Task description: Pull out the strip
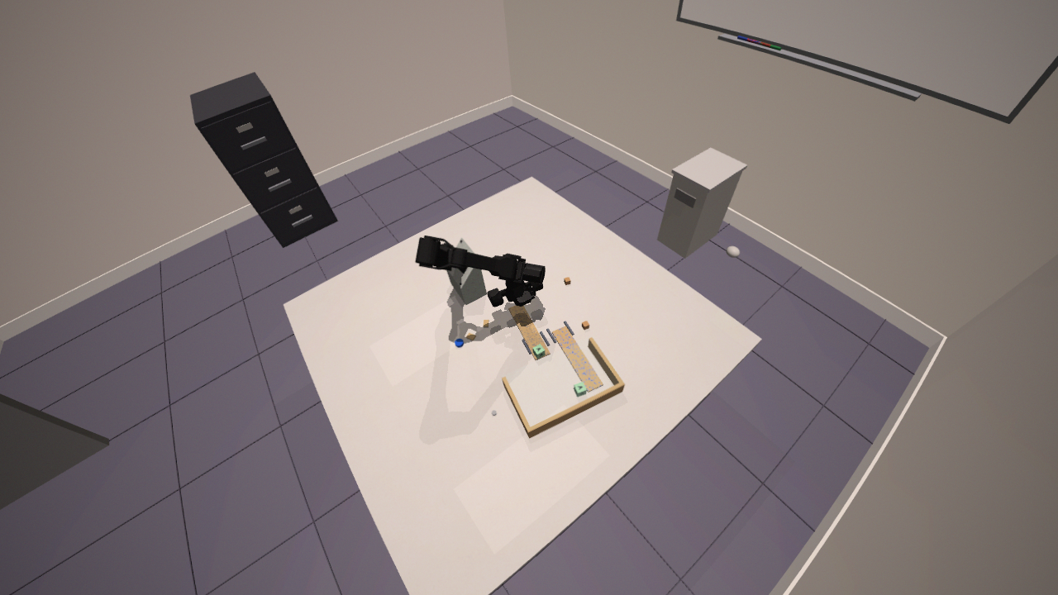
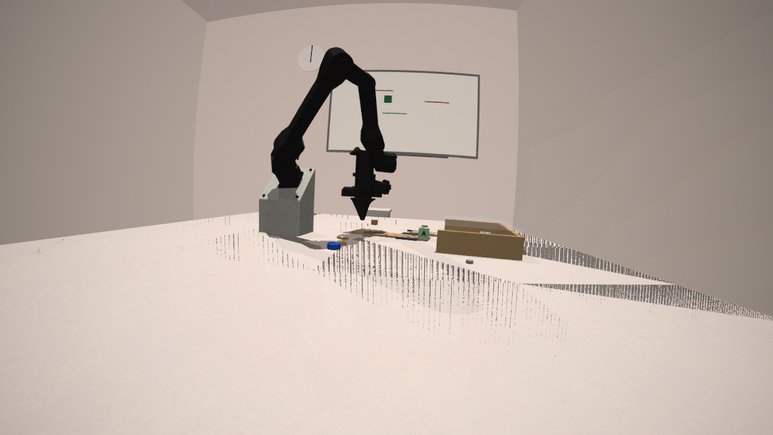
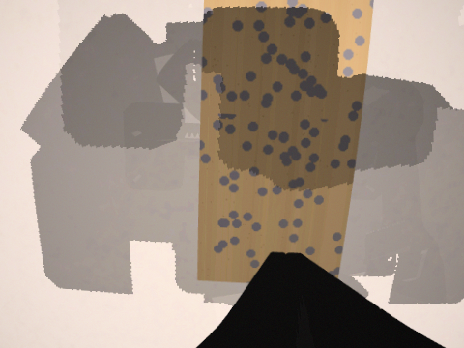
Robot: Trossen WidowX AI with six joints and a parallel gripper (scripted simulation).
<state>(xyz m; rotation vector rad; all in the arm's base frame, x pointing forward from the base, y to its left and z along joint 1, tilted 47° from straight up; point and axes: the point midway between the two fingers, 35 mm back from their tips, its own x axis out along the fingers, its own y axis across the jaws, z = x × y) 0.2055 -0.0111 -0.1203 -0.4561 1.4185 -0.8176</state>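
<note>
Well, the claw (image 1: 523,299) (image 2: 362,217) (image 3: 282,267) was shut tight and held nothing. Its tip pointed down, a little above the strip (image 1: 528,332) (image 2: 397,234) (image 3: 271,213), close to the end that showed low in the wrist frame. If it wanted to drag the strip by pushing down and sliding, a tip that was too high would slide through air. If it pressed too hard, the strip might bend or jam.

The cube with the letter A (image 1: 538,350) (image 2: 423,232) sat on the strip's other end, right of the claw in the exterior frame. A fast tug could tip it over, because it was only resting there. It also sat near the dark bars (image 1: 526,346) beside the strip, so a crooked pull might bump it into one.

Farther off, in the lower middle of the top frame, the other green cube (image 1: 579,388) (image 2: 485,232) sat by the second strip (image 1: 577,359), inside the wooden wall (image 1: 529,431) (image 2: 478,244). The two cubes looked alike from above, so mixing them up could make the arm pull the wrong strip. Later, the claw would need to open before going down on the A cube, or it might just knock it along the bench (image 1: 650,311) (image 2: 324,324).
</note>
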